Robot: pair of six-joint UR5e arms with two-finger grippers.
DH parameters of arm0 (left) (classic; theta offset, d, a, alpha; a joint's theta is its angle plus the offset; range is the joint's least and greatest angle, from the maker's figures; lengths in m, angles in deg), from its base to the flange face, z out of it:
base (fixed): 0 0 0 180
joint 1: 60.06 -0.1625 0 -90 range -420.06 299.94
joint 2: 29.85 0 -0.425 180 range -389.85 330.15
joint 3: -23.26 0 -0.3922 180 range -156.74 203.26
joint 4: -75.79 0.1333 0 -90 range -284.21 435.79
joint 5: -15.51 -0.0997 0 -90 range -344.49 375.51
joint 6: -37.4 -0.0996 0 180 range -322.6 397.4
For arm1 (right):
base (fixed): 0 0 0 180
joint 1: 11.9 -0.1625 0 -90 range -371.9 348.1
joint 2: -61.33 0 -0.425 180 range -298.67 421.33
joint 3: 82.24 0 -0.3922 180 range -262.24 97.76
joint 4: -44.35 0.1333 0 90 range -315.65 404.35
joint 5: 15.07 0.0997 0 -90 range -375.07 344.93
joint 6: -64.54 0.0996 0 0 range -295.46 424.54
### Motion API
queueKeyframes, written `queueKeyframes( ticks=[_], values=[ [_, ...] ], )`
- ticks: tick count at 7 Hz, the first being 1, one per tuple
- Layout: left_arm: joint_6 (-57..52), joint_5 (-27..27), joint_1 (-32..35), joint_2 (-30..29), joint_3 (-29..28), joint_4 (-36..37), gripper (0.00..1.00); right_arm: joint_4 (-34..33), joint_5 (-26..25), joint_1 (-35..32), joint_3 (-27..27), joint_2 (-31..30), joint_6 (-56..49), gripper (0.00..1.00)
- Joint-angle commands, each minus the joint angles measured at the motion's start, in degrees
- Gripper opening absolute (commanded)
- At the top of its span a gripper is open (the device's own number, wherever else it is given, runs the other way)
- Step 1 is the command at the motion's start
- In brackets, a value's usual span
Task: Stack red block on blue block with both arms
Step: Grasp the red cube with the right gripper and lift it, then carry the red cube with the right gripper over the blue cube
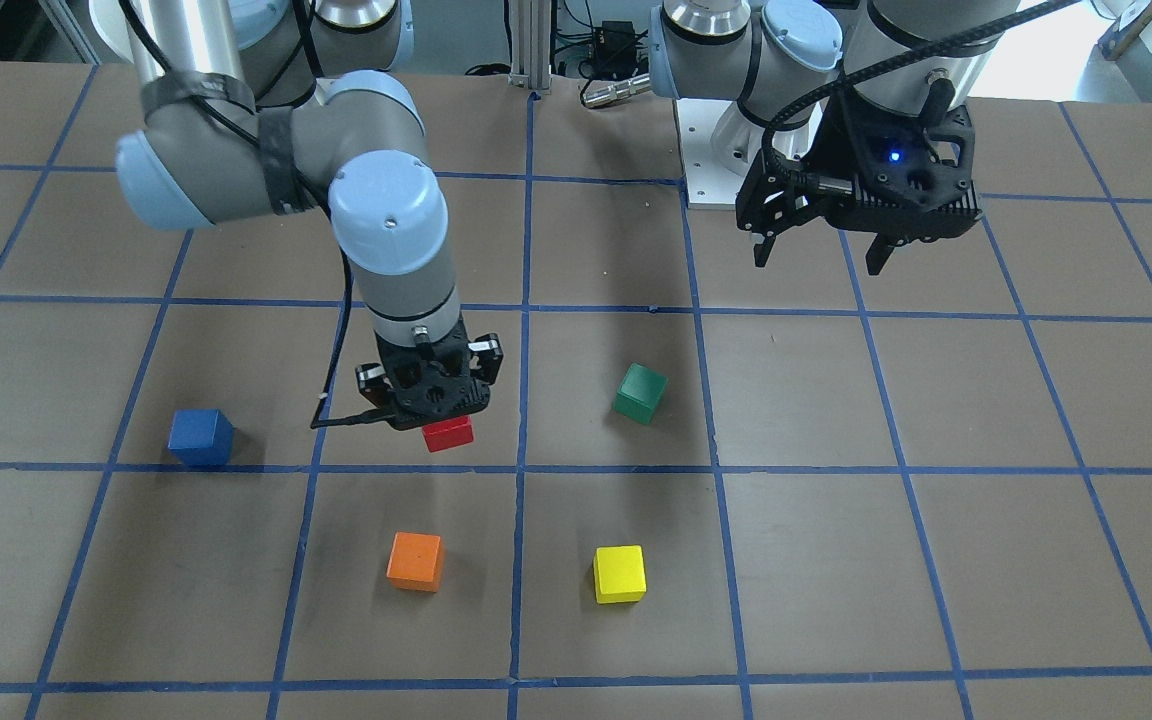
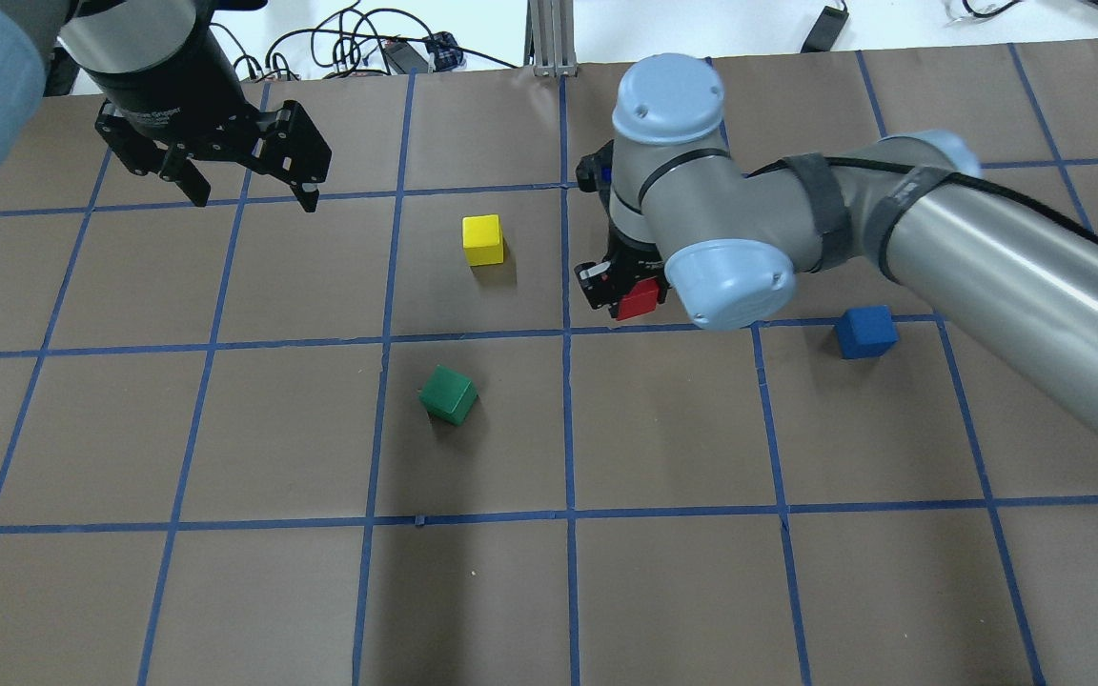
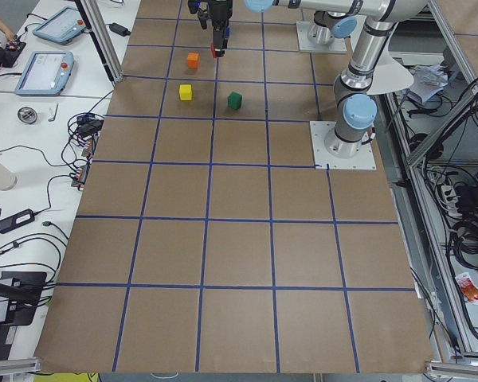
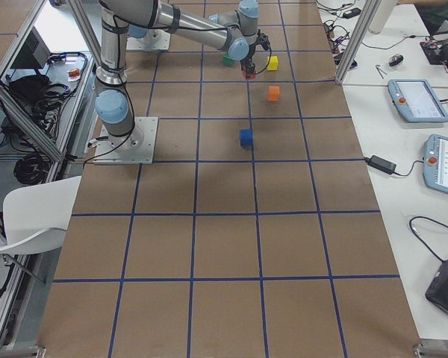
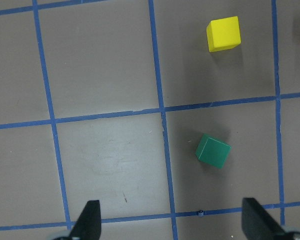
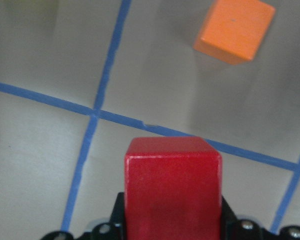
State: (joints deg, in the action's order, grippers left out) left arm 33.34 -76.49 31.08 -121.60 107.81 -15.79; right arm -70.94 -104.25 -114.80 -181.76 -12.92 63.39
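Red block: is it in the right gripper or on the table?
In the gripper. The right gripper is shut on the red block, and the right wrist view shows it raised above the table.

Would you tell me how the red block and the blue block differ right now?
The red block is held in the right pincer, apparently lifted off the table; the blue block rests free on the table. The pincer hides part of the red block; the blue block shows unobstructed. Both are same-sized cubes.
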Motion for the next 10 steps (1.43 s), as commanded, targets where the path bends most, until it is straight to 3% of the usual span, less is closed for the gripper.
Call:
queueKeyframes(
  ticks=[1,3,8,10],
  values=[
    [0.02,0.07,0.09,0.00,0.00,0.00,1.00,6.56,-0.29,8.29,-2.15,-6.50,-1.74,0.00],
    [0.02,0.07,0.09,0.08,0.09,0.00,1.00,5.26,-0.38,13.49,-7.85,-9.15,-7.68,0.00],
    [0.02,-0.11,0.00,0.08,-0.18,-0.35,1.00,-11.07,0.31,28.16,-21.04,-11.53,-28.86,0.00],
    [0.11,-0.11,0.00,0.08,-0.09,-0.35,1.00,-17.75,0.58,30.21,-24.40,-11.27,-32.94,0.00]
  ],
)
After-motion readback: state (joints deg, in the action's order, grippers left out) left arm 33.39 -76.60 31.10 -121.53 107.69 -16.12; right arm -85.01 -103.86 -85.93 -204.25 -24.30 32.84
